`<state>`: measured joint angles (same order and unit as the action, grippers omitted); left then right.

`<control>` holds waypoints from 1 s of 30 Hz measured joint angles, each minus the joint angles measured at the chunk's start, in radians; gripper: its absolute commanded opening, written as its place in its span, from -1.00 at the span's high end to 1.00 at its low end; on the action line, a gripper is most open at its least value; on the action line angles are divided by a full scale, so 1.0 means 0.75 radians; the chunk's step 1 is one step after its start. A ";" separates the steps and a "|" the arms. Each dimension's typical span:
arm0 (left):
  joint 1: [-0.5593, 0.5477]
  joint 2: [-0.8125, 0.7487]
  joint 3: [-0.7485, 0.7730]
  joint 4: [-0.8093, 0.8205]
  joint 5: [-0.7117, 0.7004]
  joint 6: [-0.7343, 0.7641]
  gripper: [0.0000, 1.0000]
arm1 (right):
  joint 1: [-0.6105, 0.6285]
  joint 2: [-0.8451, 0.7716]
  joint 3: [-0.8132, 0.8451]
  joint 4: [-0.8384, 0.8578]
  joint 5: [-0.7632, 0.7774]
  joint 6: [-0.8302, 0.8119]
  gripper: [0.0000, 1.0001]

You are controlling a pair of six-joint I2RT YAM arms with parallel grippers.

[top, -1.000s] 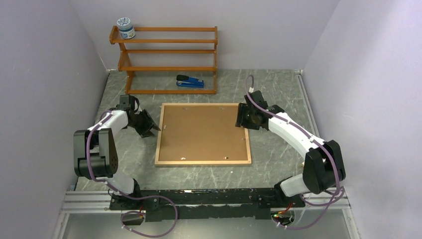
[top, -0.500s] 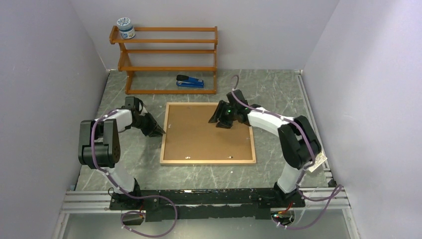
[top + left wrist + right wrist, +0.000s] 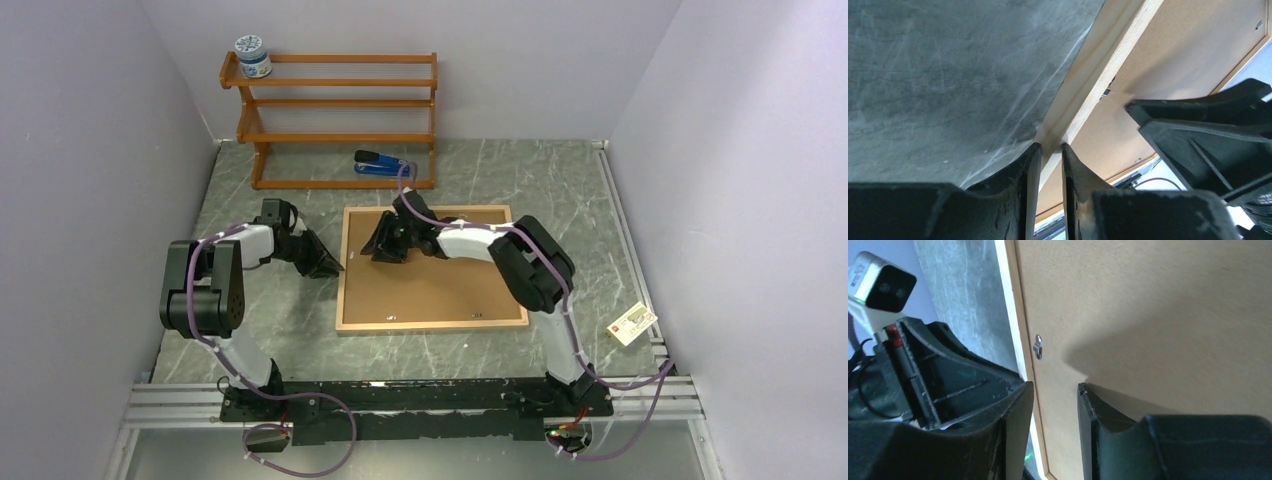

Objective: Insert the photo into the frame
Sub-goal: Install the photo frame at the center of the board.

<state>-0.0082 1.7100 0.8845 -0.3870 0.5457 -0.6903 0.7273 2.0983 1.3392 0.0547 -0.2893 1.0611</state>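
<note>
While the left gripper pinches the left rail of the frame, mid-picture, and the half-open right gripper hovers empty above its backing board, tugging could skew it; photo at far right, near the front.

We note pale lilac walls on three sides, a grey marbled tabletop, an orange-brown shelf rack at back (small jar on top).

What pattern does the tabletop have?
The tabletop is grey-green marble with pale veins; the top view shows it best.
</note>
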 measured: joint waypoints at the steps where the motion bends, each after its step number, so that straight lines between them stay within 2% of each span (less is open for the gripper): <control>1: 0.000 0.000 0.000 -0.001 0.000 0.003 0.46 | 0.013 0.032 0.028 0.001 0.001 0.007 0.23; 5: 0.000 0.000 0.005 -0.018 0.004 0.021 0.46 | 0.044 0.112 0.111 0.033 -0.005 0.012 0.27; 12: -0.009 0.034 0.071 -0.173 0.009 0.104 0.46 | 0.065 0.176 0.188 0.048 -0.001 0.006 0.30; 30: -0.005 0.070 0.103 -0.229 0.042 0.168 0.48 | 0.064 0.243 0.195 0.227 -0.066 0.033 0.33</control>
<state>-0.0120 1.7626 0.9615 -0.5587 0.5770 -0.5644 0.7753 2.2807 1.4857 0.2249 -0.3386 1.0855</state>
